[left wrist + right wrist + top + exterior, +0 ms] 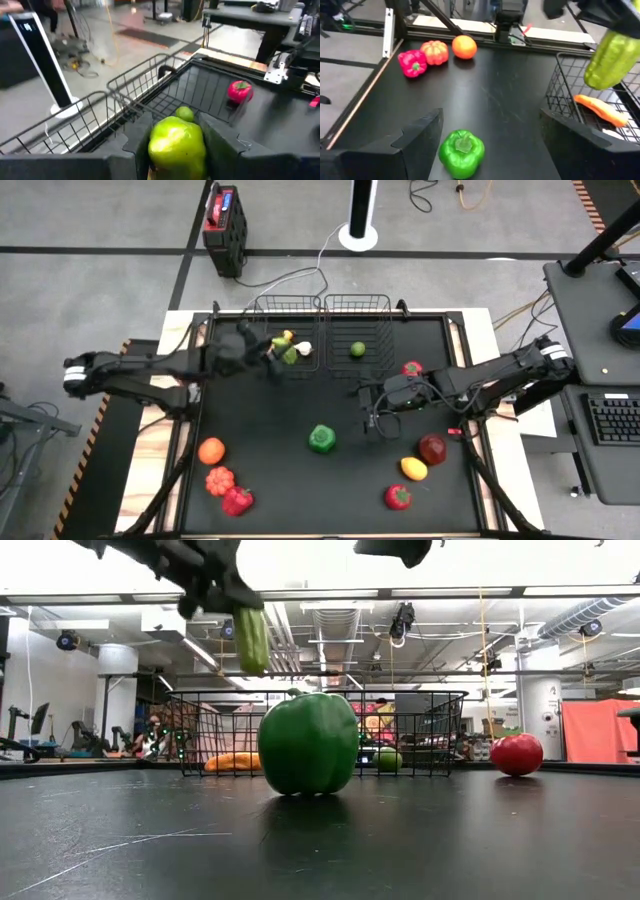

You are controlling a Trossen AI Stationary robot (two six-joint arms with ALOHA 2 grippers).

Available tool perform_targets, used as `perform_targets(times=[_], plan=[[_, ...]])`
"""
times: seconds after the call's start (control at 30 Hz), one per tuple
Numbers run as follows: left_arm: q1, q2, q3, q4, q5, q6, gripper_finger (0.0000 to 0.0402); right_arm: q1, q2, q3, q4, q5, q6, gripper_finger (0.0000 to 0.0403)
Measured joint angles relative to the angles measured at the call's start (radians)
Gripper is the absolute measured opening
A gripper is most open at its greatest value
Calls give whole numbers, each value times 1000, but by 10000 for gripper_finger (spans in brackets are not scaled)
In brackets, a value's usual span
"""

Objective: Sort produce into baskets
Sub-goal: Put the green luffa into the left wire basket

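Seen from above, the left claw (268, 346) is raised over the left basket (262, 308) at the far edge of the black surface (270, 470), its fingers closed on a light green cucumber (288, 355) that hangs clear of the basket floor. A carrot (601, 110) and a pale garlic bulb (303, 348) lie inside this basket. The right basket (380, 305), touching the left one side by side, holds a small green lime (357, 349). The right claw (363, 402) is poised above the middle of the surface with its fingers standing wide and nothing between them; a green pepper (321, 439) rests on the surface just beside it, toward the near edge. A red tomato (412, 368) lies near the right basket's outer corner. At the near left sit an orange (211, 450), a ribbed red-orange tomato (220, 480) and a red pepper (237, 501), grouped closely. At the near right lie a dark red apple (432, 448), a yellow lemon (413, 469) and a second red fruit (398, 497).
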Motion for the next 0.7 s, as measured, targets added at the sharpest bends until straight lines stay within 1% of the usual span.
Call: perform_targets(times=[0.03,0.1,0.2,0.27,0.33,0.63,0.7], plan=[[46,9,0,1,48,0,123,-1,0,-1,-2,9,0,315],[129,30,0,-15,112,10,123,-4,0,-4,-7,10,1,318],[227,65,0,-32,169,29,123,-6,0,-5,-10,11,4,321],[264,90,0,-41,204,31,123,-6,0,-5,-16,11,4,322],[276,118,0,-47,232,32,123,-5,0,-5,-24,10,3,321],[278,225,0,-54,233,71,123,-5,1,-6,-30,11,7,309],[279,239,12,-83,232,72,123,-5,1,-7,-31,11,8,308]])
